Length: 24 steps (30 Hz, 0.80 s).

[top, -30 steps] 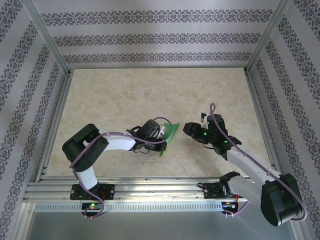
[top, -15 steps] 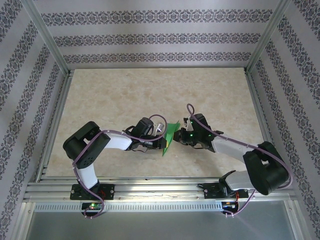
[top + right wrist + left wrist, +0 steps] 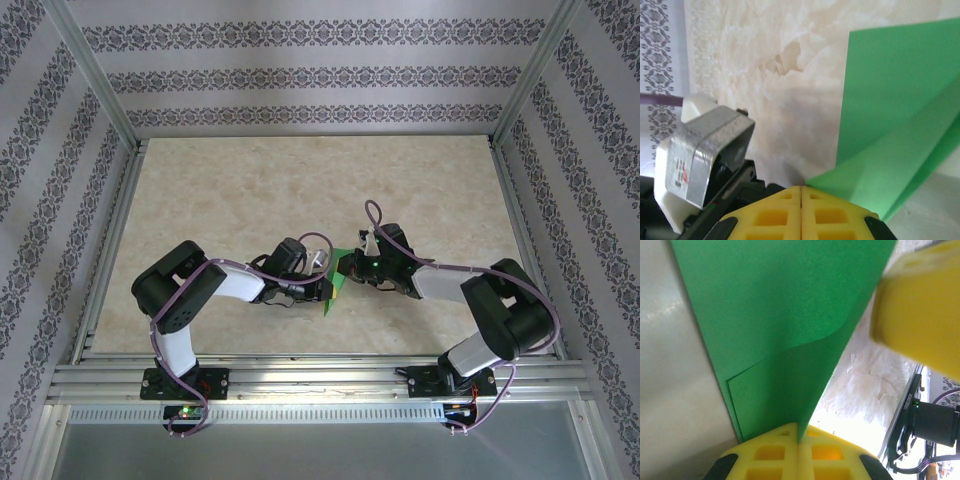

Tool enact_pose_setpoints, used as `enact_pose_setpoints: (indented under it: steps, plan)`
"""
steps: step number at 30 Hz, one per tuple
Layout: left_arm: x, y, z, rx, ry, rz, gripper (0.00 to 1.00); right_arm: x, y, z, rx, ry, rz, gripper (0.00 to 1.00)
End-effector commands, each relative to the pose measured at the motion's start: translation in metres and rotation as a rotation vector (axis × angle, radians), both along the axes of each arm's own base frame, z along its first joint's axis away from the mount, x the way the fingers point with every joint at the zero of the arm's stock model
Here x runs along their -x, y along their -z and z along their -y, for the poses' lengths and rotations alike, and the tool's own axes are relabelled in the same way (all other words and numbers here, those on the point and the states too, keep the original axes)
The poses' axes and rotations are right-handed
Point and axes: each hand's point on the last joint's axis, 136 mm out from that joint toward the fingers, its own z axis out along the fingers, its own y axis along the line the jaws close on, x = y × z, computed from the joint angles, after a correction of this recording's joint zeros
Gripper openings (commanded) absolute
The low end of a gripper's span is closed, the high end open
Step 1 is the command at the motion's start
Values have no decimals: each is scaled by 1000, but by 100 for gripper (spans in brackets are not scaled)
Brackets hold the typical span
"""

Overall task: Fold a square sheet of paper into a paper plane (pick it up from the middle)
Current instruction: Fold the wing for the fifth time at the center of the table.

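- Left pincer (image 3: pixel 799 429) clamped on the square sheet of paper (image 3: pixel 785 315), held off the table (image 3: pixel 250 190), around its middle, towards the near edge
- Right pincer (image 3: pixel 801 191) pressed together, seemingly pinching a folded corner of the sheet
- Some flaps are folded; no narrow dart yet, so later folds and the centre crease likely remain
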Motion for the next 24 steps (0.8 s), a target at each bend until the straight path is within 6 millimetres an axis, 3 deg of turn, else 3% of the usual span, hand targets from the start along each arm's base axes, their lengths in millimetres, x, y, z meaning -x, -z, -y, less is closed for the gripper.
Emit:
enact_pose_setpoints:
  steps: [1,24]
  plan:
    - [-5,-1,-3,32,-17,2,0,-8,-5,-4,-68,7,17,6]
    - [-5,5,-9,42,-30,-62,0,-14,17,1,-54,6,-23,7]
